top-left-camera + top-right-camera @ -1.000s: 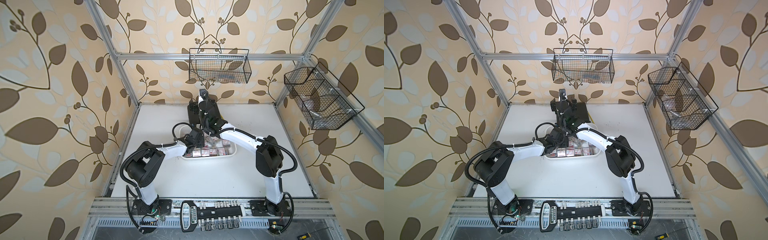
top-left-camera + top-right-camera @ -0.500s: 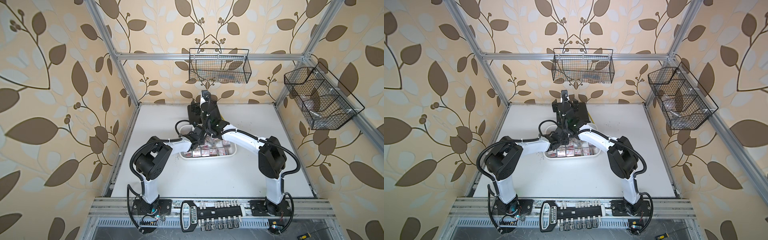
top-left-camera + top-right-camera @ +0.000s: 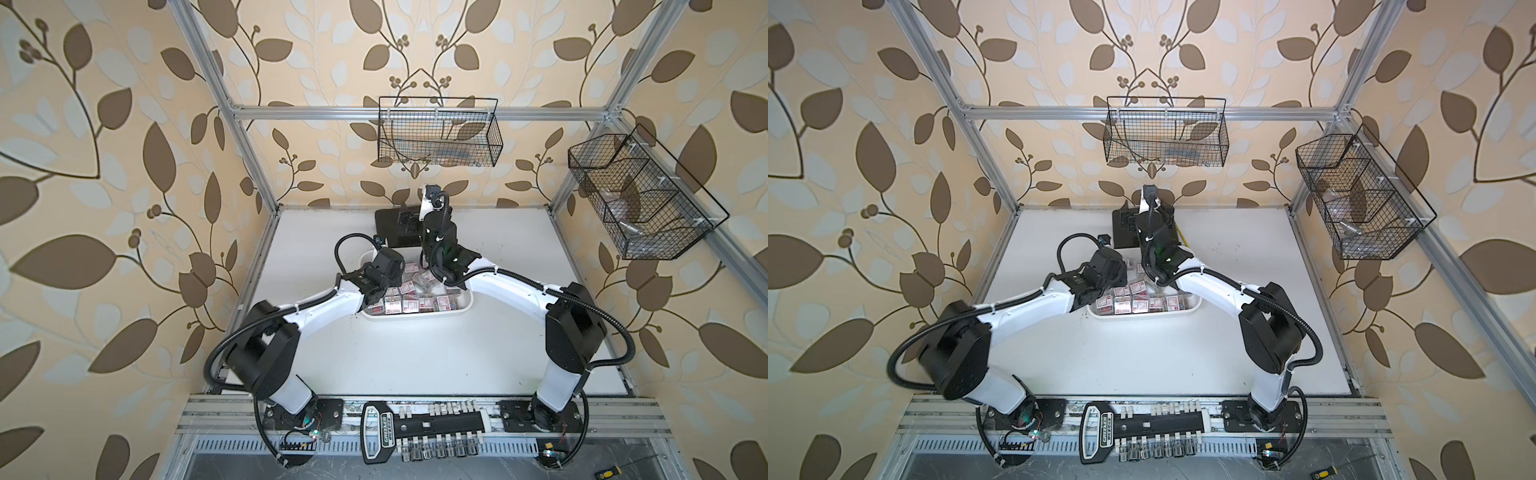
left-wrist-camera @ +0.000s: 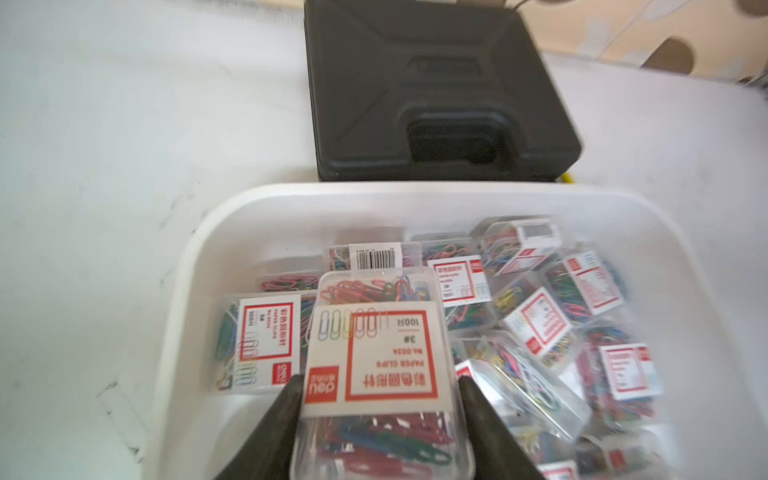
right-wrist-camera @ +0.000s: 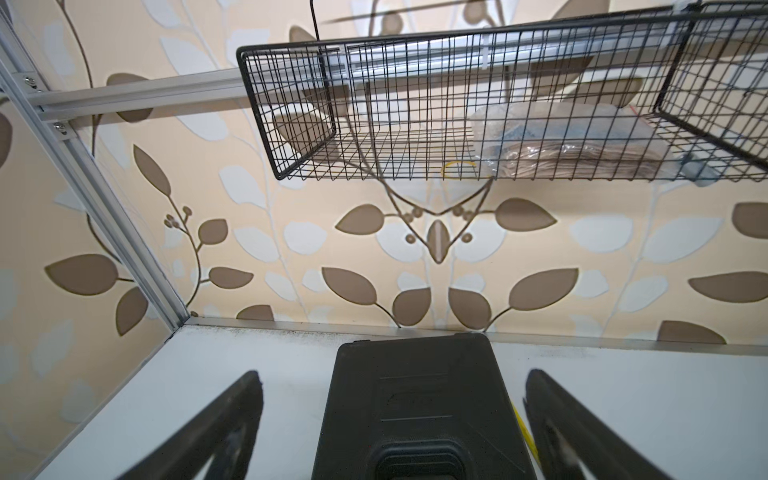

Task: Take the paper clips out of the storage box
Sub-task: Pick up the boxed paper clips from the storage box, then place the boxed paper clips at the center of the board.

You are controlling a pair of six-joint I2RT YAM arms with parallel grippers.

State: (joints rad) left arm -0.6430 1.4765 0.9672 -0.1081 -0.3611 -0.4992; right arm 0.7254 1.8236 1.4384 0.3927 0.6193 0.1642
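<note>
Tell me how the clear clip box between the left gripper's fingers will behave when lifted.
Probably stiff: the clip box looks like hard clear plastic, holding its shape in the left gripper. Its smooth walls may slip. The loose clips inside will likely shift.

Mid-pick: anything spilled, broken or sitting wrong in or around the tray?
Nothing spilled or broken. The clip boxes lie jumbled in the tray, several tilted or on edge. The left gripper grips the held box squarely by its sides. One oddity: a yellow strip pokes out beside the black case.
</note>
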